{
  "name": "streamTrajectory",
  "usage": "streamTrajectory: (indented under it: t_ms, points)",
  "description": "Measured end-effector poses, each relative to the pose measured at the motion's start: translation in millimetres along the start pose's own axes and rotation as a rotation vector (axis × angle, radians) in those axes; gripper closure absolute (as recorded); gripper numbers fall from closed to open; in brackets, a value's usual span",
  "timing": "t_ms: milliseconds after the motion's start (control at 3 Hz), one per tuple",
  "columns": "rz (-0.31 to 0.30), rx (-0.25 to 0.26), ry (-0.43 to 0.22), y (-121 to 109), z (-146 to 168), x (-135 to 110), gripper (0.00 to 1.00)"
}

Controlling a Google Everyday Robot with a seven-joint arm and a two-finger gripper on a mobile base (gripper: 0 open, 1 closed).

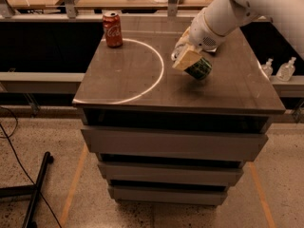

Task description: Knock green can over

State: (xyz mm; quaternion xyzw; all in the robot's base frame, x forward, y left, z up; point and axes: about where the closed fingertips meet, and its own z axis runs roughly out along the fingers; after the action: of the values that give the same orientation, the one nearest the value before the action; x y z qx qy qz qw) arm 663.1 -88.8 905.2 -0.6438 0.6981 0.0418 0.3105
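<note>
The green can (200, 69) is above the dark table top (123, 80), right of the middle, tilted over on its side with pale swirl markings showing. My gripper (187, 59) is right against the can's upper left side and covers its top. The white arm (237, 11) comes in from the upper right.
A red cola can (113, 29) stands upright at the table's back left. A white arc (160, 75) is marked on the top. Two clear bottles (286, 69) stand on a ledge to the right. A black stand leg (38, 184) lies on the floor at left.
</note>
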Motion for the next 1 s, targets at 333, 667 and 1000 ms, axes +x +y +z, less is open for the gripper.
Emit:
streamTrajectory:
  t_ms: [333,667,1000]
  points:
    - [-0.001,-0.004,0.0,0.8,2.1,-0.6,0.15]
    - [-0.002,-0.007,0.0,1.5,4.2,-1.1,0.0]
    - [-0.002,-0.008,0.0,1.6,4.3,-1.2,0.0]
